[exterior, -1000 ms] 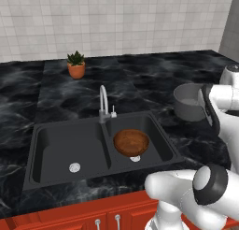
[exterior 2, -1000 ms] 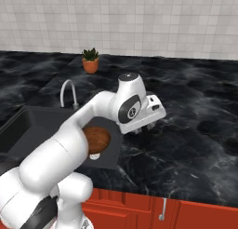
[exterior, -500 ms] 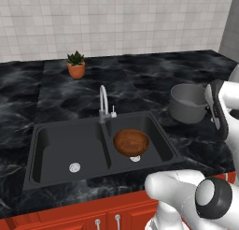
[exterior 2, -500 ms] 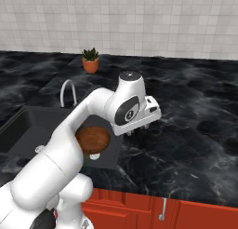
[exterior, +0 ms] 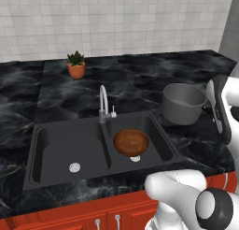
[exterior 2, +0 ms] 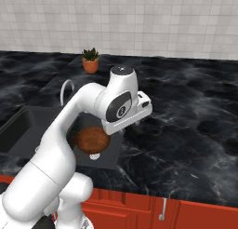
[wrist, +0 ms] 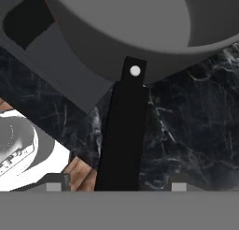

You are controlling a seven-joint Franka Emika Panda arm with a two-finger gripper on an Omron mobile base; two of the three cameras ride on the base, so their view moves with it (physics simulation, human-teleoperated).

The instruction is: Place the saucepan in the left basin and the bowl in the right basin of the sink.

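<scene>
Saucepan [wrist: 140, 32] handle end possibly behind gripper [wrist: 112, 184]

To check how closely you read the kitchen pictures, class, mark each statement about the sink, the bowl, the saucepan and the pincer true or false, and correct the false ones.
1. The bowl lies in the right basin. True.
2. The saucepan sits in the left basin. False: it stands on the counter, right of the sink.
3. The pincer is open, astride the saucepan's black handle. True.
4. The plant pot stands inside the sink. False: it stands on the counter behind it.
</scene>
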